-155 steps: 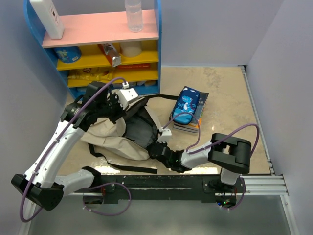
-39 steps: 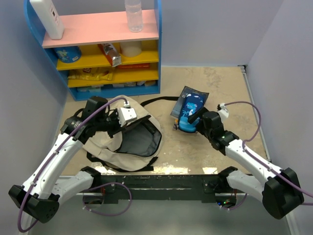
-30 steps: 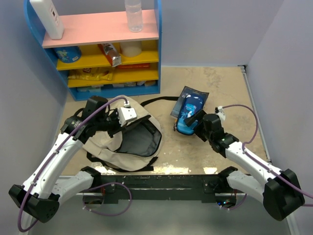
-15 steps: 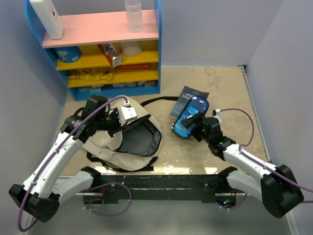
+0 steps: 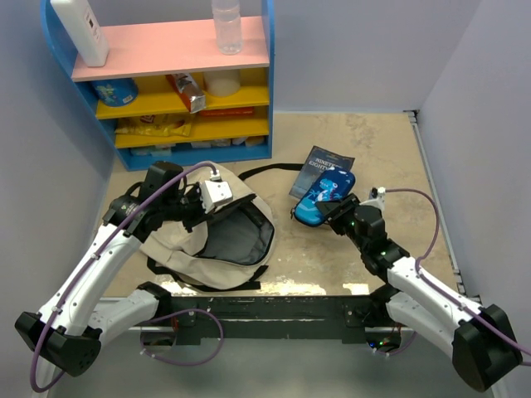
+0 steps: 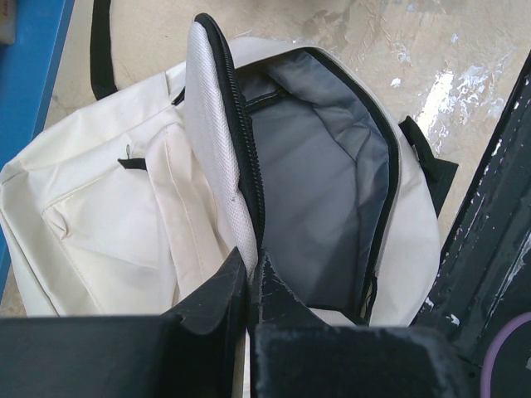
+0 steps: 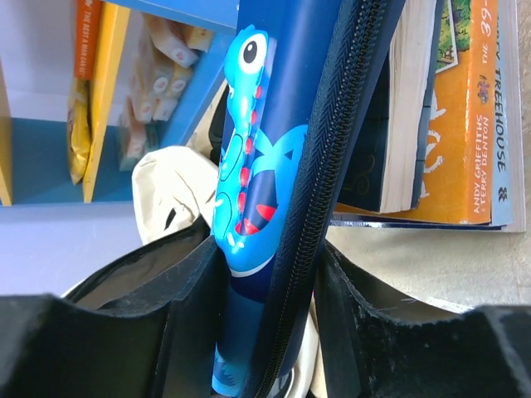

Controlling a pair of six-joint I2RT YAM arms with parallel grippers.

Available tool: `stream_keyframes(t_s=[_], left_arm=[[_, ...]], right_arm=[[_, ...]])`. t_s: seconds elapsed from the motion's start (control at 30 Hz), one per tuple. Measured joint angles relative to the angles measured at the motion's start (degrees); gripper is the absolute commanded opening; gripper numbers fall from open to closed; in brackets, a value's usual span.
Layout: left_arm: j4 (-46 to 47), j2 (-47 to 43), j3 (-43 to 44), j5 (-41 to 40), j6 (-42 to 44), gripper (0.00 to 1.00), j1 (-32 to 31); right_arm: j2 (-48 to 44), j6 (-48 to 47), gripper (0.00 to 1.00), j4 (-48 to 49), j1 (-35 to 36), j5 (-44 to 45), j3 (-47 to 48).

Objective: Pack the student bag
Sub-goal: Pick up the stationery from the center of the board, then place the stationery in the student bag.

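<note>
Right gripper [image 7: 265, 259]: its fingers [image 7: 197, 282] bear on both broad faces of the blue pencil case [image 7: 249, 166], which lies roughly flat between them, dinosaur face up; I judge it a grip, taken near one end. The long part of the case juts out past the fingertips, over the stacked books [image 7: 448, 124] just beyond. Left gripper [image 6: 249, 269]: fingers pressed together, pinching the zip rim of the flap [image 6: 220, 124] of the student bag [image 6: 99, 224] and holding it up. The bag lies directly ahead of and below these fingers, its grey-lined mouth gaping, and off to the left of the right gripper with bare table between. Risks noted: an end-hold lets the case pivot or slide on its smooth faces during carry; its overhanging end may strike the raised flap or the bag's rim; should the thin rim slip from the left pinch, the mouth would fall shut before entry.
</note>
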Motion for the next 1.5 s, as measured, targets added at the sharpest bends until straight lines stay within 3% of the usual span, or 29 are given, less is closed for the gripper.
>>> stream_keyframes(t_s=[0.13, 0.27, 0.47, 0.63, 0.9, 1.27, 1.5], left_arm=[[-0.07, 0.00, 0.07, 0.00, 0.00, 0.00, 0.00], [-0.31, 0.04, 0.48, 0.00, 0.00, 0.00, 0.00], [-0.35, 0.24, 0.52, 0.04, 0.00, 0.00, 0.00], [-0.46, 0.79, 0.96, 0.11, 0.00, 0.00, 0.00], [-1.51, 0.90, 2.84, 0.09, -0.04, 0.00, 0.00], [-1.46, 0.90, 3.32, -0.17, -0.24, 0.00, 0.00], [-4.28, 1.77, 6.64, 2.91, 0.50, 0.00, 0.00]], right_arm=[[-1.75, -0.63, 0.19, -0.33, 0.02, -0.28, -0.44], [-2.32, -3.96, 0.15, -2.80, 2.12, -0.72, 0.83], [4.15, -13.49, 0.13, -7.96, 15.34, -2.19, 11.26], [15.06, -20.87, 0.13, -7.43, 23.34, -8.17, 18.23], [26.95, -28.20, 0.11, -9.07, 24.68, -15.67, 18.53], [25.05, -30.03, 0.09, -9.88, 26.53, -17.99, 17.75], [34.03, -30.05, 0.07, -6.36, 28.00, -22.27, 20.41]])
